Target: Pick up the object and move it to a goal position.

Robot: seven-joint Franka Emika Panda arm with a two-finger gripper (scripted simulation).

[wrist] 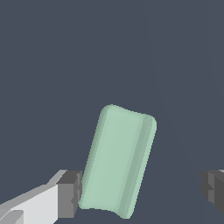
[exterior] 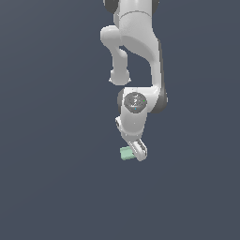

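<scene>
- Your gripper [wrist: 140, 192] stands wide open, its two dark grey pads far apart, with much more gap than the block needs.
- In the wrist view, the mint-green block [wrist: 117, 159] lies between the fingers, tilted rather than square to them. One pad [wrist: 70, 193] sits right against the block's lower corner, touching or very nearly so; you cannot tell which. The other pad [wrist: 213, 189] stands well apart from it, with bare surface between.
- The gripper has no hold on the block: nothing is clamped.
- In the exterior view, the white arm [exterior: 136, 51] reaches down from the top of the picture, and the gripper [exterior: 137, 151] is low over the plain dark blue-grey counter [exterior: 51, 187]. The block [exterior: 126, 153] lies there, showing on the exterior view's left of the fingers.
- The arm's base is cut off at the top edge of the exterior view.
- In that view the hand covers part of the block, and the fingertips are too small to make out singly.
</scene>
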